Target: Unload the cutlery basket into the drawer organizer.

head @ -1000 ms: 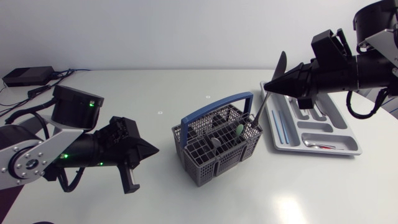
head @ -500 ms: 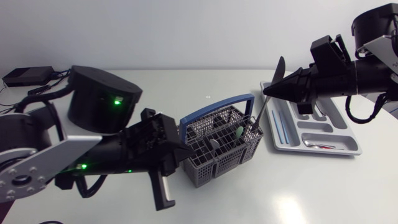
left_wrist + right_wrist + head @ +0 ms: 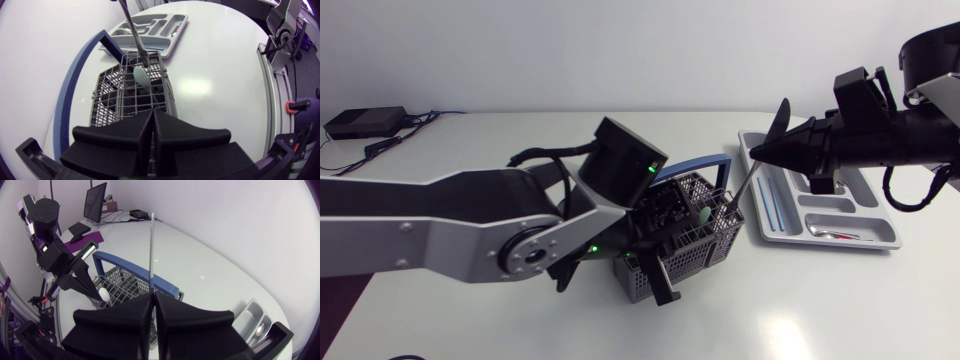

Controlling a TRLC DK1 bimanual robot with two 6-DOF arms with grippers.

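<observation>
Right gripper point(image 3: 760, 152): pinches utensil point(image 3: 740, 178), its low end at basket point(image 3: 705, 245) edge.
Left gripper point(image 3: 152, 114): pressed together, just over basket.

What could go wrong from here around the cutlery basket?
The right gripper pinches the thin metal utensil near its middle; it may swing or slip. Its lower end, at the rim of the grey mesh basket, could snag. The shut left gripper over that basket might hit it.

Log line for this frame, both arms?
right gripper: shut on utensil, lower end in basket | left gripper: shut, above basket | organizer: partly filled
</observation>
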